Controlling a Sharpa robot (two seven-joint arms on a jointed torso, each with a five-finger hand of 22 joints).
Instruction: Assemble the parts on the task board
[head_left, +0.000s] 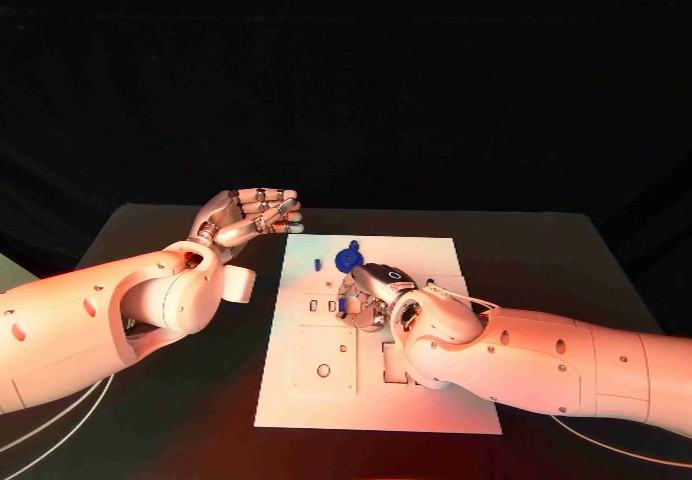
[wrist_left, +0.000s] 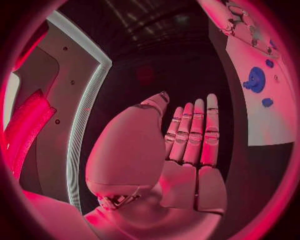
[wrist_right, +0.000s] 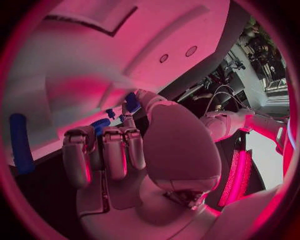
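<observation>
Task board (head_left: 433, 400) bears blue parts (head_left: 346, 261)

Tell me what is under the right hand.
The right hand hovers over the white task board, among its slots. A round blue part lies just beyond its fingers. Whatever sits beneath the palm is covered.

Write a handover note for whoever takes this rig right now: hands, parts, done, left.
Left hand: raised off the board's far left corner, fingers together, holding nothing.
Right hand: low over the middle of the task board, fingers curled; the right wrist view shows a small blue part at its fingertips, hold not certain.
Round blue part sits on the board's far end, a thin blue part to its left.
Done: unclear.
Left: seat the part at the right hand, then the others.
</observation>
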